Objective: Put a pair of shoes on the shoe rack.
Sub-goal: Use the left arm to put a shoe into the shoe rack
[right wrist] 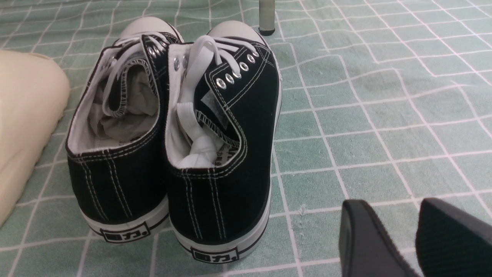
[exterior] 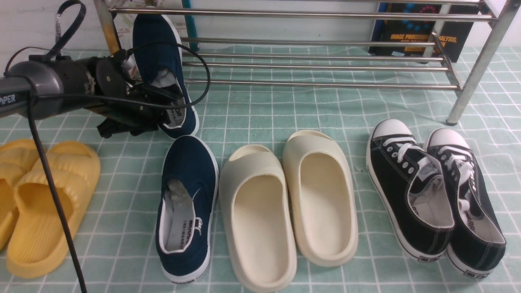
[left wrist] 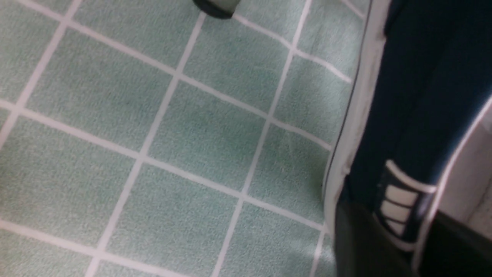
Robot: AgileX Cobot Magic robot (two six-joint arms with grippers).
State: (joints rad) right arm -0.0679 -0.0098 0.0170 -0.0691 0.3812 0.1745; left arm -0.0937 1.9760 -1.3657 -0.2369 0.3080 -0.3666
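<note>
One navy slip-on (exterior: 156,49) is at the left end of the shoe rack (exterior: 325,59), its toe pointing toward the wall (exterior: 285,26) beneath the upper front bar and its heel end jutting out in front of the rack; whether its sole touches the lower bars I cannot tell. The left gripper (left wrist: 399,234) has its jaws closed on the slip-on's side wall near the opening, one side inside the shoe and the other outside (the wrist view is rather blurred just there). A black cable (exterior: 210,77) loops over that shoe. The other navy slip-on (exterior: 187,207) lies upright on the cloth-covered counter (exterior: 260,108), in front of the rack, toe toward it, with grey-white lining showing. Just to its right are the cream slides (exterior: 264,228), side by side, and well over to its left the yellow slides (exterior: 53,207). Farther right sit the black lace-up sneakers (exterior: 411,191), white toe caps toward the rack, pressed against each other, with white laces. The right gripper (right wrist: 394,207) shows near those sneakers, its jaws a little apart with cloth visible between the tips and nothing held. Behind the rack's right end, a dark book (exterior: 423,34) leans against the wall, its cover lettered "IMAGE PROCESSING".
</note>
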